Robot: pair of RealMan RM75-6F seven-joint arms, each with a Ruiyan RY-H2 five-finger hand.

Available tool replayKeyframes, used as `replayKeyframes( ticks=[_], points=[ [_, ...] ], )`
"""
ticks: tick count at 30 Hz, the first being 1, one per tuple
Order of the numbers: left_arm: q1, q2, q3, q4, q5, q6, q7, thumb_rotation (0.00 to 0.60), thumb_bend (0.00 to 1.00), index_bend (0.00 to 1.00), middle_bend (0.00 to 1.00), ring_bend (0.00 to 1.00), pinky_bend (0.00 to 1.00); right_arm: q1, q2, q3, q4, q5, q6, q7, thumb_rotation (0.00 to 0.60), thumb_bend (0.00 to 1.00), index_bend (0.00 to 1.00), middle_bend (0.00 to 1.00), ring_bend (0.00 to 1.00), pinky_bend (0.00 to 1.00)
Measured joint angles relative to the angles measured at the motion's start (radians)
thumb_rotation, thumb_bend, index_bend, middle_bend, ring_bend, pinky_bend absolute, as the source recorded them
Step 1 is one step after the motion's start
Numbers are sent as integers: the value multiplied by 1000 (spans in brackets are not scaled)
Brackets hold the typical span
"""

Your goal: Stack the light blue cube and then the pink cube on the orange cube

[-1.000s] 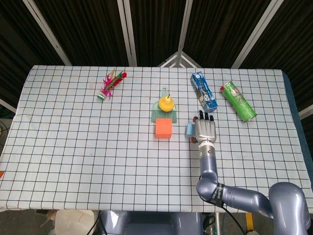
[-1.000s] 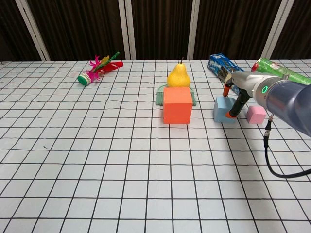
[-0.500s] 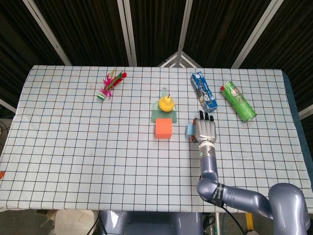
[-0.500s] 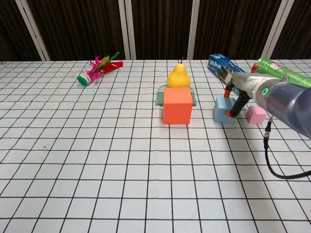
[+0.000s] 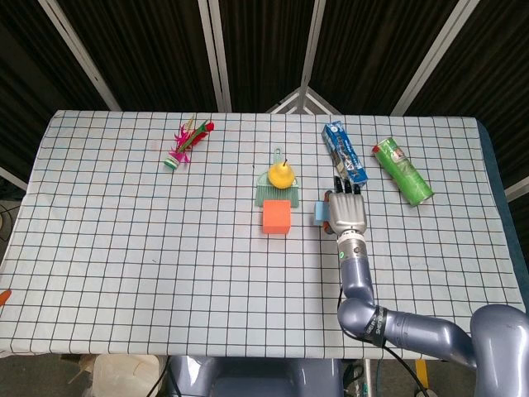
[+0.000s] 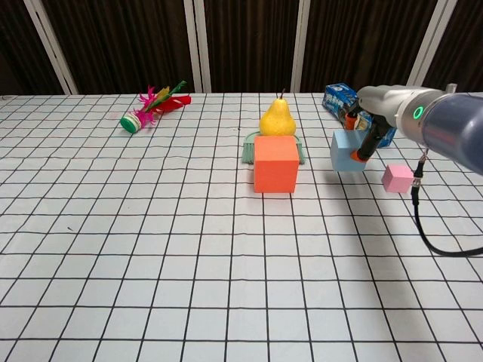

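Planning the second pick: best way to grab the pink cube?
Grip the pink cube from above, fingers on opposite flat side faces. It sits flat on the table with open space all round; the right hand already holds the light blue cube beside it.

Your head view looks steeply down from above the robot's side of the surface (image 5: 124,273), facing 12 o'clock toward the dark slatted wall. It sits far enough back that you see the whole checked cloth, all four edges, with the robot's own body at 6 o'clock.

Your chest view sits low and close, looking down at a slant across the surface (image 6: 151,286) toward the same wall at 12 o'clock. The near rows of squares fill the lower frame, and the side edges are cut off.

Both views share the middle and far surface: the orange cube (image 5: 275,217) (image 6: 275,164), the pear (image 5: 281,174) (image 6: 277,118) behind it, and the right hand (image 5: 346,211) (image 6: 365,132) at 3 o'clock of them.
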Motion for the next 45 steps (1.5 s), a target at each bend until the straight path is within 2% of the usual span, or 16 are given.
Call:
replayKeyframes(
  ticks=[12, 20, 30, 36, 45],
  points=[
    [3, -3, 4, -6, 11, 10, 9, 600, 156, 105, 0, 0, 0, 28, 105, 19, -101, 22, -23, -33, 600, 480, 459, 57, 0, 92],
    [6, -6, 4, -11, 10, 17, 17, 600, 156, 105, 0, 0, 0, 79, 94, 41, -92, 76, -45, -27, 600, 481, 459, 57, 3, 92],
    [7, -2, 3, -4, 9, 16, 3, 600, 156, 105, 0, 0, 0, 155, 63, 81, -55, 204, -38, -60, 600, 493, 459, 57, 4, 92],
    [5, -1, 2, -1, 8, 11, -2, 600, 156, 105, 0, 0, 0, 169, 79, 89, -82, 255, 6, -80, 600, 493, 461, 57, 4, 92],
    [-6, -3, 4, -5, 14, -6, 7, 600, 156, 105, 0, 0, 0, 176, 116, 109, -185, 289, 53, -76, 600, 499, 475, 57, 8, 92]
  ],
)
